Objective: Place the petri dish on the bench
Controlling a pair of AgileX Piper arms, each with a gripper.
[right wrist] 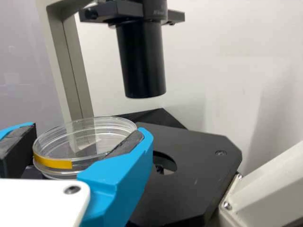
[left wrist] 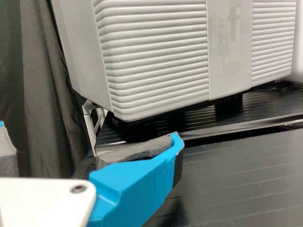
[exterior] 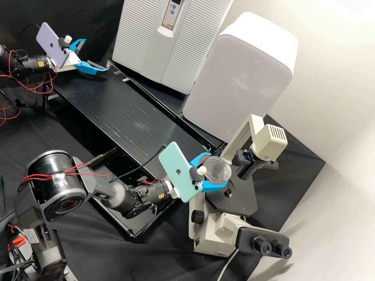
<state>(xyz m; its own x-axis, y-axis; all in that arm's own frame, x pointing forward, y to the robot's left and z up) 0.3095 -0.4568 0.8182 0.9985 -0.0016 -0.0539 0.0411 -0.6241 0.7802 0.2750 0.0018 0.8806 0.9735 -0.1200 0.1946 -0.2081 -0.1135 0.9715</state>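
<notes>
The clear petri dish (exterior: 222, 164) is held at the microscope, near the black stage's edge, by my right gripper (exterior: 218, 168), shut on its sides. In the right wrist view the dish (right wrist: 94, 137), with a yellow strip on its rim, sits roughly level between the fingers of the right gripper (right wrist: 90, 130). Whether it touches the stage cannot be told. Over the far left end of the black bench (exterior: 129, 117), my left gripper (exterior: 95, 55) stands open and holds nothing; the left wrist view shows the left gripper (left wrist: 90, 131) near the ribbed machine.
The microscope has a dark stage (right wrist: 199, 161), a black condenser tube (right wrist: 142, 59) above it and eyepieces (exterior: 271, 248) toward the front. A ribbed grey machine (left wrist: 156, 52) and a white rounded cabinet (exterior: 238, 74) stand along the bench's back side.
</notes>
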